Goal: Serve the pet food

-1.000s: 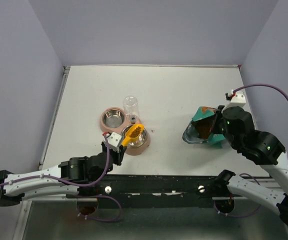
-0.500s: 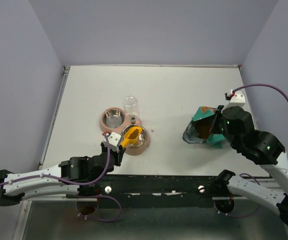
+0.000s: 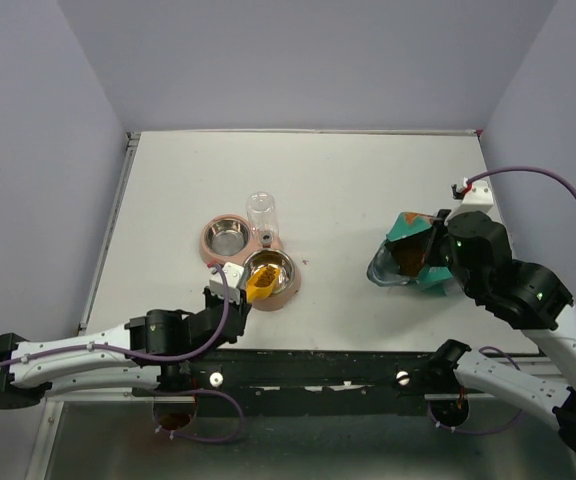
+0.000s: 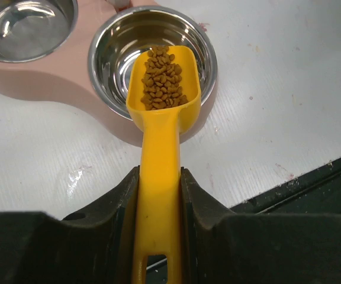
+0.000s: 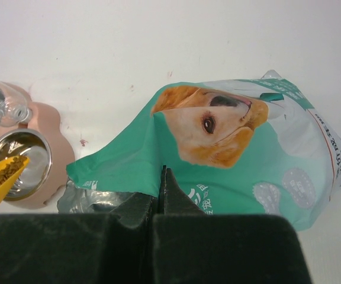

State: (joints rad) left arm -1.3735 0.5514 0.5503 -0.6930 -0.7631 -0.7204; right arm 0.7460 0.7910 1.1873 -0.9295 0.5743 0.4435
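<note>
My left gripper [image 4: 158, 175] is shut on the handle of the yellow scoop [image 4: 163, 127]. The scoop is level and holds a heap of brown pet food [image 4: 163, 86] over the right steel bowl [image 4: 116, 54] of the pink feeder [image 4: 37, 83]. The top view shows the scoop [image 3: 259, 283] at the bowl's [image 3: 274, 266] near rim. My right gripper [image 5: 163, 175] is shut on the top edge of the teal-green bag [image 5: 229, 171], holding it open at the right. More kibble shows inside the bag [image 3: 406, 262].
The feeder's left steel bowl [image 3: 227, 236] holds nothing. A clear water bottle [image 3: 261, 212] stands at the feeder's back. The black rail [image 3: 318, 368] runs along the table's near edge, close behind the scoop handle.
The left gripper and the loaded scoop have shifted slightly toward the near edge, from over the bowl's middle to its near rim. The right arm and bag have not moved.
</note>
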